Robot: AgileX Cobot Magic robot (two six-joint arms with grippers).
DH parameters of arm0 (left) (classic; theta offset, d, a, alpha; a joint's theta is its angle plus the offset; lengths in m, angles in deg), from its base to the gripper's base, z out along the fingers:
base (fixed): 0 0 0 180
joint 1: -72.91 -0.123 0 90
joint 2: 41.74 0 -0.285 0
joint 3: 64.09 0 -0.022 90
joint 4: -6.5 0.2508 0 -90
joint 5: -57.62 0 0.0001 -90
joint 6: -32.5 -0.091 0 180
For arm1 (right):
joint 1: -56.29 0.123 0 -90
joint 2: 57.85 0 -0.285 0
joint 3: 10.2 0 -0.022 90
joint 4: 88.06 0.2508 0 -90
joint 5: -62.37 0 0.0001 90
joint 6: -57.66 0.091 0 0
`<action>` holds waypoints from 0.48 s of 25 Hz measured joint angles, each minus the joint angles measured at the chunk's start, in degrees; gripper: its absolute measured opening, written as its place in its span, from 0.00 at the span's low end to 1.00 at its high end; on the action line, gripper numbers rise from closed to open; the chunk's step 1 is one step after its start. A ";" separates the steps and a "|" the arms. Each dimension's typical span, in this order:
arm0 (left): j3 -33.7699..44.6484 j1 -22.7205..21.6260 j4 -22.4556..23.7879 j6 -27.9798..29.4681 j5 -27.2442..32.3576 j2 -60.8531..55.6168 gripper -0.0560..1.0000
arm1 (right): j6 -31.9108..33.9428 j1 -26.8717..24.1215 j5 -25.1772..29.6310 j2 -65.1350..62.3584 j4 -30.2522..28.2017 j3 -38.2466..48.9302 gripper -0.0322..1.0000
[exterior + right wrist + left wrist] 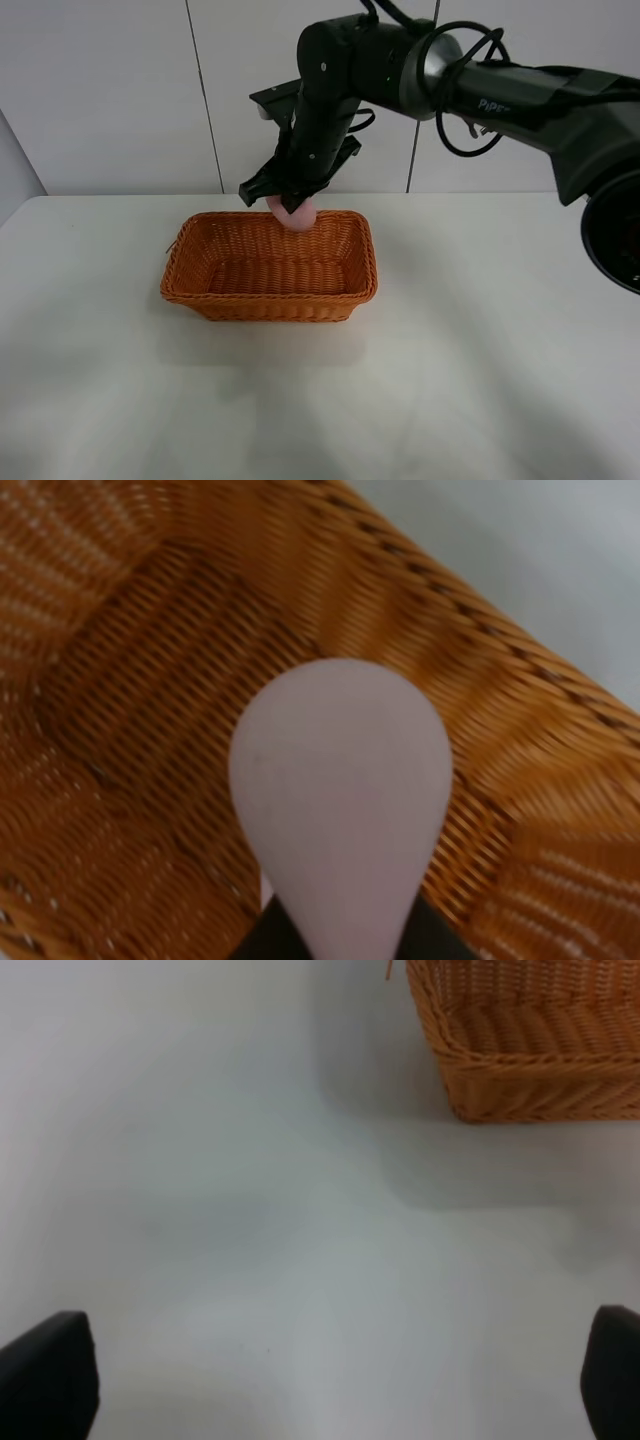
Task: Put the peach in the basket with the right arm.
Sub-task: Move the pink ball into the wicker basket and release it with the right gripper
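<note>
I've got my right gripper [288, 197] pinching the peach [298, 213] over the basket [270, 298]; only the drop remains, I reckon.

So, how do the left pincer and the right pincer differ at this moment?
The right pincer is shut on the peach; the left pincer is open and holds nothing. The right pincer hangs over the basket, near its far rim; the left pincer is over bare table, beside the basket. Both are black.
</note>
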 joint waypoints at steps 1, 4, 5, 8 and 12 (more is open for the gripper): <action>0.00 0.00 0.00 0.00 0.00 0.00 0.99 | 0.00 0.45 -0.79 0.95 0.00 0.00 0.03; 0.00 0.00 0.00 0.00 0.00 0.00 0.99 | 0.00 0.82 -3.70 4.35 0.31 0.00 0.03; 0.00 0.00 0.00 0.00 0.00 0.00 0.99 | 0.00 0.86 -4.47 5.67 0.31 0.00 0.03; 0.00 0.00 0.00 0.00 0.00 0.00 0.99 | 0.00 0.94 -5.92 8.90 0.31 0.00 0.03; 0.00 0.00 0.00 0.00 0.00 0.00 0.99 | 0.00 0.94 -6.69 10.91 0.36 0.00 0.06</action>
